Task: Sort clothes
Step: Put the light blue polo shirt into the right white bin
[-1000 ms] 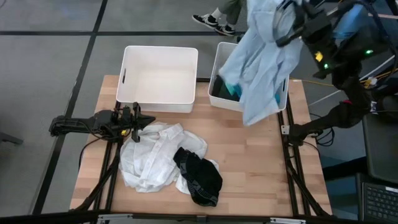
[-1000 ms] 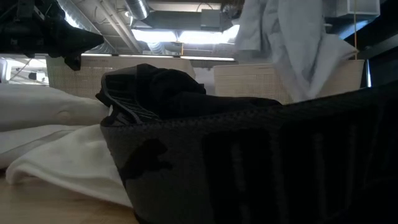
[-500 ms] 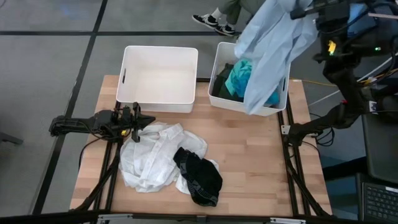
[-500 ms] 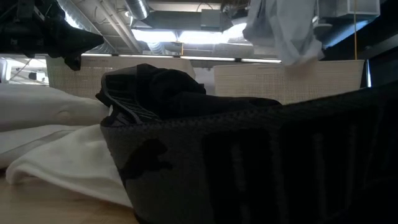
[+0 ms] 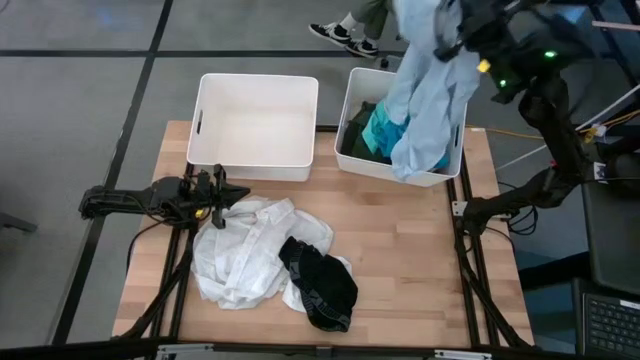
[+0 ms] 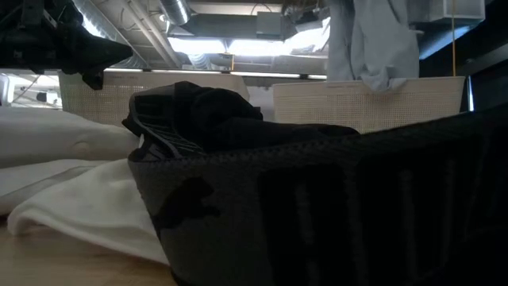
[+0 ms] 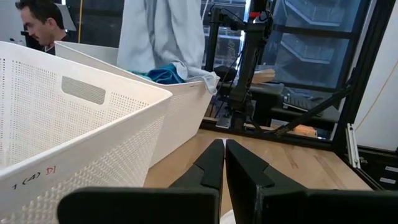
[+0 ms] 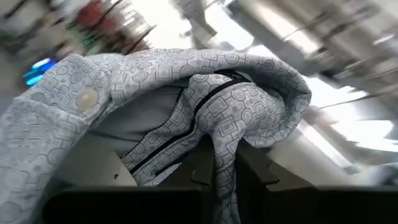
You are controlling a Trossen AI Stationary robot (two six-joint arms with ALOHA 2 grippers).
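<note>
My right gripper (image 5: pixel 455 40) is high above the right white bin (image 5: pixel 347 110), shut on a pale blue patterned shirt (image 5: pixel 428 95). The shirt hangs down, and its lower end (image 5: pixel 412 160) reaches into the bin by the near wall. It also shows in the low view (image 6: pixel 373 44). Teal (image 5: pixel 385 125) and dark green (image 5: pixel 357 128) garments lie in that bin. My left gripper (image 5: pixel 225 195) is shut and empty, well above the table's left, beside a white garment pile (image 5: pixel 245 250). A black garment (image 5: pixel 320 285) lies on the pile's right part. My right gripper pinches a bunched fold of the pale blue shirt (image 8: pixel 221 134) between its two fingers, several layers thick. The rest of the shirt hangs slack below the gripper, and its lower end (image 7: pixel 196 73) lies over the bin's contents and rim.
A second white bin (image 5: pixel 258 78) stands at the far left of the table. Bare wood (image 5: pixel 410 260) lies at the near right. A person's shoes (image 5: pixel 345 35) show on the floor beyond the table, and a person (image 7: pixel 37 25) shows in the left wrist view.
My right gripper has carried the pale blue shirt toward the table's far edge, then a little left. The shirt's lower end has swung from over the bin's near wall to inside the bin, uncovering the teal garment.
</note>
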